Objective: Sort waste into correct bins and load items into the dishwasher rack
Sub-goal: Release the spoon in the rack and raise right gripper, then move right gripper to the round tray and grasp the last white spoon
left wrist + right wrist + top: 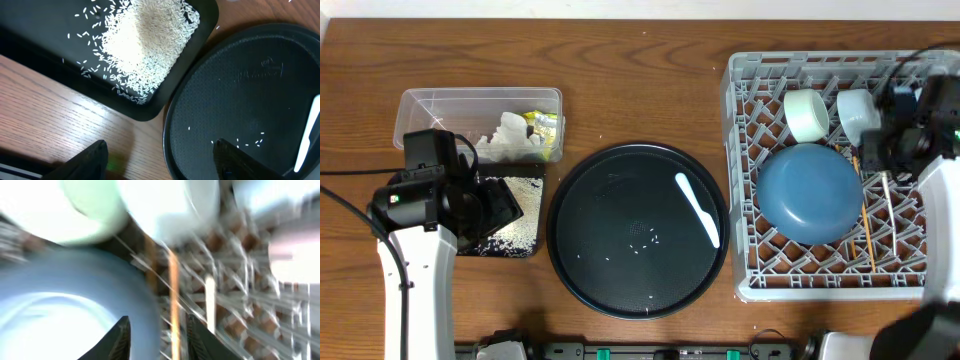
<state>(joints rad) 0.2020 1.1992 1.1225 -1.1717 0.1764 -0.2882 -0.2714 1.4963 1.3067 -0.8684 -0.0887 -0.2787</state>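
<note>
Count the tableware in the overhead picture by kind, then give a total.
Dark-blue bowl: 1
Pale cups: 2
Wooden chopsticks: 2
White spoon: 1
Total: 6

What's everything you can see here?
Clear rectangular plastic tub: one, top left.
Crumpled white napkins: few, in tub.
Yellow-green wrapper: one, in tub.
Black rectangular tray: one, below tub.
White rice grains: many, in that tray.
Round black tray: one, middle.
White spoon: one, on round tray.
Square grey plastic rack: one, right.
Big dark-blue bowl: one, in rack.
Pale cups: four, in rack.
Wooden chopsticks: two, in rack.
Left hand: open, near trays.
Right hand: open, above rack.
</note>
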